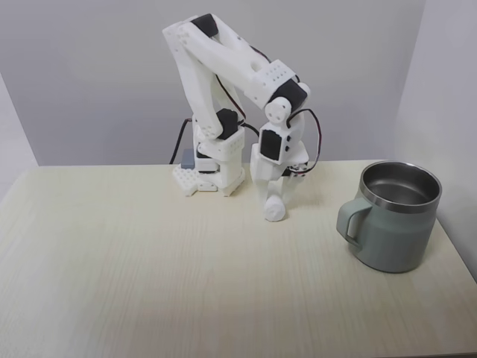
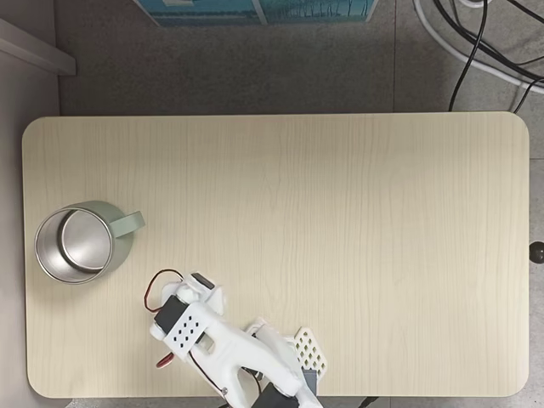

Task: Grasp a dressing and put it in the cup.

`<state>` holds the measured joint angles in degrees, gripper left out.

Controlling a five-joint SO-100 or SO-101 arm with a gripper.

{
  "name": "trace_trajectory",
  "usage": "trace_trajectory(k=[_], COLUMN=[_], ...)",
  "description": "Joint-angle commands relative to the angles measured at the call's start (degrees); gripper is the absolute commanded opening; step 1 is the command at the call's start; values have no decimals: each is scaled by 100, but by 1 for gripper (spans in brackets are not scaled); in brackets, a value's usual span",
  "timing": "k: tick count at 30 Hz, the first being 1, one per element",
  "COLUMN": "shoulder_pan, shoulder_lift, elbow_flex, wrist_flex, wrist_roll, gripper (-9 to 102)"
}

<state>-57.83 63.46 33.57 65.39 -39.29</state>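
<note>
— Pinching the gauze roll (image 1: 274, 211), I think; the gripper (image 1: 273, 200) points down, jaws seemingly closed on it against the table (image 1: 149, 261).

— And the mug (image 1: 395, 216)?

— Well apart, to the front view's right. A shallow grip could drop the soft roll mid-carry.

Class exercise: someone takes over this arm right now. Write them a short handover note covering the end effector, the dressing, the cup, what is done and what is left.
End effector: pointing down at the table, fingers around the dressing; whether it is fully closed cannot be told.
Dressing: on the table under the end effector, near the arm's base, apparently not yet lifted.
Cup: upright at the table's right side in this fixed view, handle toward the arm, inside empty.
Done: approach to the dressing.
Left: secure the grasp, lift, carry to the cup, release inside.
</note>
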Motion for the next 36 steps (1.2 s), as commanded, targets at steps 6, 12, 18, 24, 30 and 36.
trace_trajectory(k=[6,12,18,24,30,36], shoulder_pan=[35,97,334,272,185,-26], shoulder_lift=[-1424,-1916,-1626,-1160,-193,817], elbow_flex=[1213,3032,4500,5396,6047,6126], wrist_flex=[1670,3050,3261,2707,2048,1310], wrist_roll=[-97,-229,44,923,1942,2689], gripper=[0,0,0,0,0,0])
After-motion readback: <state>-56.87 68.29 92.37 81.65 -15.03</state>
